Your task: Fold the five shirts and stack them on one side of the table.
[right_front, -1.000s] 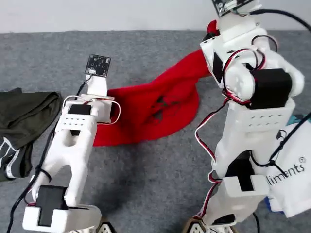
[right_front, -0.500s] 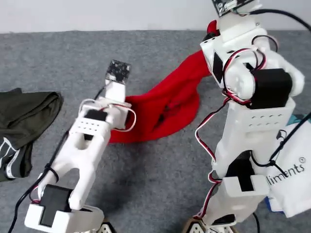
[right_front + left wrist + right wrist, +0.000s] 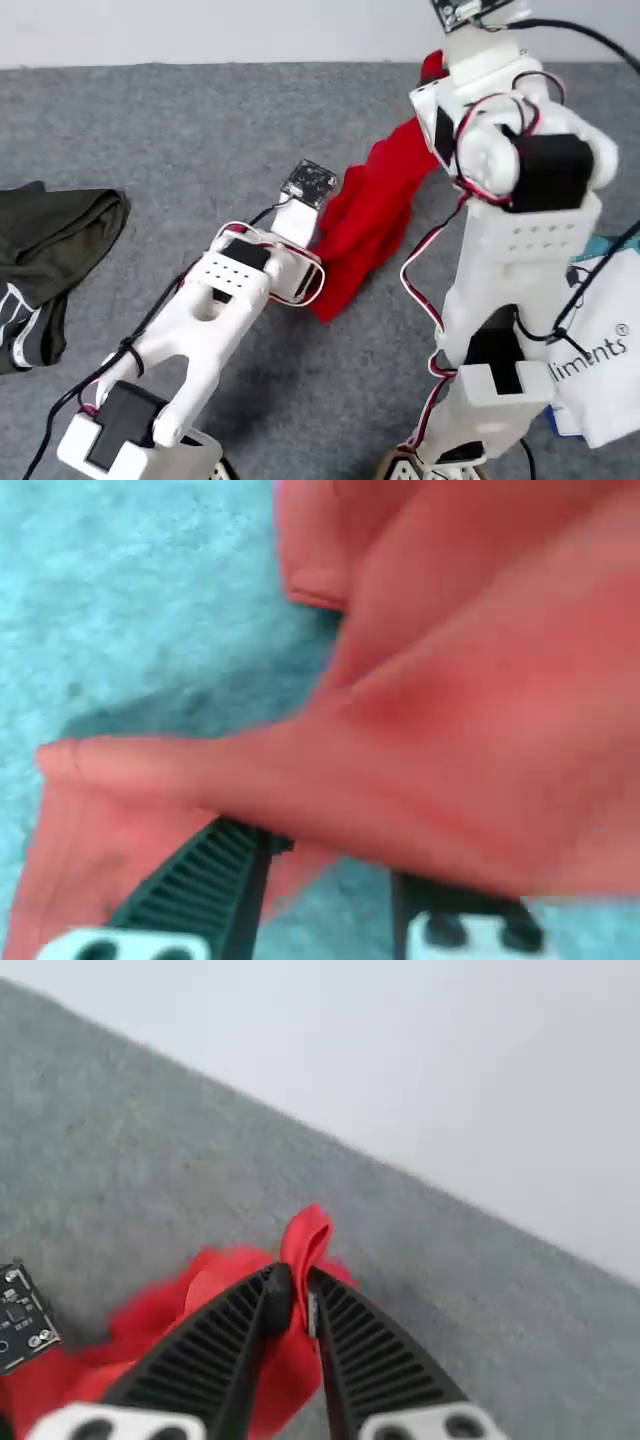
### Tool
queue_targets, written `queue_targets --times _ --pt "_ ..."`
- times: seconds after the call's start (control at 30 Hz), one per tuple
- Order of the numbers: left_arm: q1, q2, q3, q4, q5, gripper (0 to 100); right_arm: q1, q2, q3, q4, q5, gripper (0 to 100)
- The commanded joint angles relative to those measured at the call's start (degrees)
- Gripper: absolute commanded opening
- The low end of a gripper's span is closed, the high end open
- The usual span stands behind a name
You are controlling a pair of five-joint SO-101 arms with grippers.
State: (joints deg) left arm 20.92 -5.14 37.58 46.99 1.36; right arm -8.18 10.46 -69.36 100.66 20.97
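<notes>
On the grey desk [image 3: 150, 130] we see 1 red shirt [image 3: 365, 225] bunched up; right fingers [image 3: 225, 1345] pinch its far fold tight; left fingers [image 3: 190, 890] are part open at its near edge.

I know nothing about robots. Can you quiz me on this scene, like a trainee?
1. True or false: the right gripper is shut on a fold of the red cloth shirt.
2. Where does the dark green folded shirt lie? A at the grey table's left edge; B under the red shirt; C in a gripper.
3. Fill in: the white printed shirt lies beside the ___ arm's base.
Key: 1 true; 2 A; 3 right.
</notes>
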Motion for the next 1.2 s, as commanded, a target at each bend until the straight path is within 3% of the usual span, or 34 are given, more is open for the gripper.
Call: queue_targets --times 0.0,0.27,0.57,0.97,1.17 --pt "1.5 -1.9 -1.5 0.7 1.0 16 -0.3 -2.6 2.6 2.2 0.2 0.9" --pt "8.8 -2.0 0.1 4.5 1.0 16 -0.1 -2.3 3.4 2.2 0.2 0.9" --pt "8.6 4.6 -0.7 2.5 1.0 16 -0.3 -2.2 3.4 2.2 0.2 0.9" --pt "7.4 24.8 -24.8 20.9 0.7 15 -0.3 -2.3 3.4 2.2 0.2 0.9" --pt "8.2 25.9 -26.2 22.9 -1.8 1 -0.3 -2.5 3.4 2.2 0.2 0.9"
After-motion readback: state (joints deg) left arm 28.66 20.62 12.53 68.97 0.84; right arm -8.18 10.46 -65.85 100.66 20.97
